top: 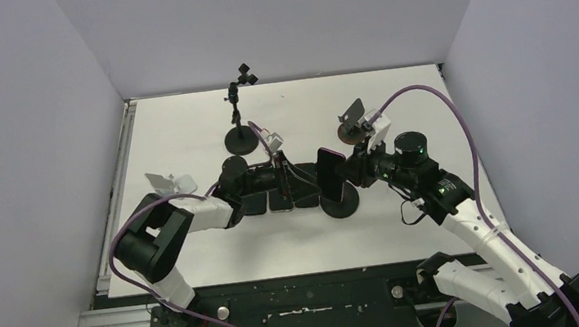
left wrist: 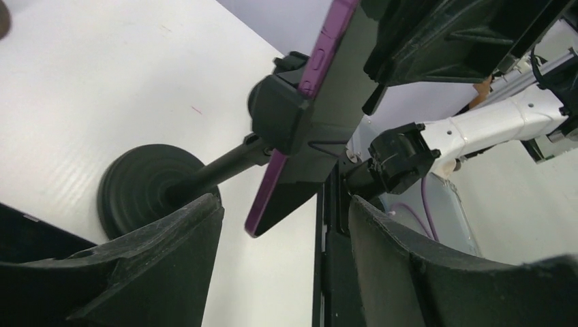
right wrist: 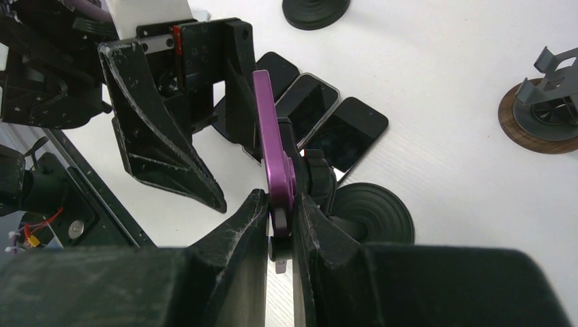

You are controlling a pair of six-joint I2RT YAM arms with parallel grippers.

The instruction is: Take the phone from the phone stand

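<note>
The phone, purple-cased with a dark screen, stands on edge in the clamp of the black phone stand. My right gripper is shut on the phone's near end, one finger on each face. In the top view the phone sits above the stand's round base, with the right gripper at its right side. My left gripper is just left of it. In the left wrist view the left gripper is open, and the phone's lower corner hangs just beyond its fingertips, untouched. The clamp grips the phone's edge.
Three dark phones lie flat side by side on the white table, under the left gripper. A black stand with a round base is at the back. A wood-based holder sits behind the right gripper.
</note>
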